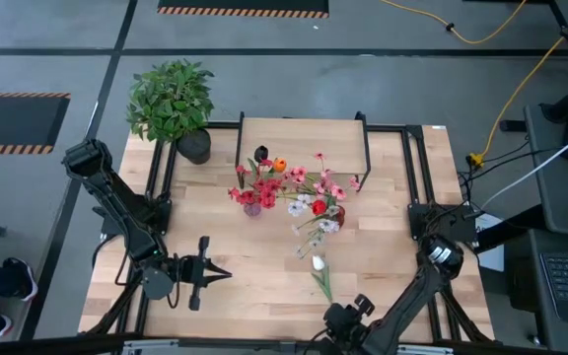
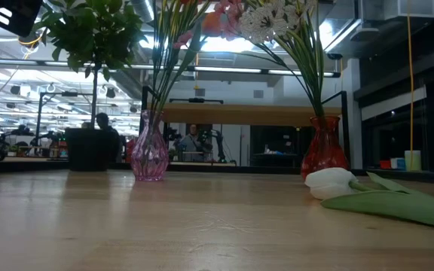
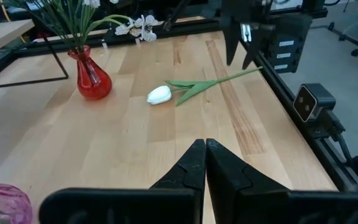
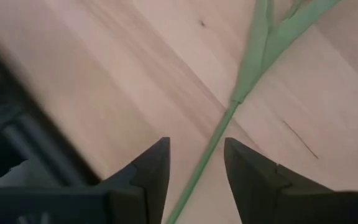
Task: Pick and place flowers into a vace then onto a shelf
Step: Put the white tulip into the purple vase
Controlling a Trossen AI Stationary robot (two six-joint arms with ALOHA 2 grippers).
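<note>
Left gripper [image 1: 227, 275] is idling at the table's left-front, fingers pressed shut, holding nothing. Center: pink glass vase [image 1: 252, 208] and red glass vase [image 1: 339, 214] are carrying bouquets in front of the shelf [image 1: 304, 144]. White tulip [image 1: 319, 263] is lying flat on the wood — thin green stem [image 4: 248, 74] running toward the front edge, passing between the right gripper [image 4: 196, 165]'s parted fingers. Right arm is nearer — judging a stem pinch next.

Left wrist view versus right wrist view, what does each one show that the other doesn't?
Only the left wrist view shows the red vase, the tulip's white bloom, the right arm's gripper above the stem end, and the left gripper shut. Only the right wrist view shows the right gripper open, its fingers either side of the stem. Both show the tulip's green stem lying on the table.
</note>
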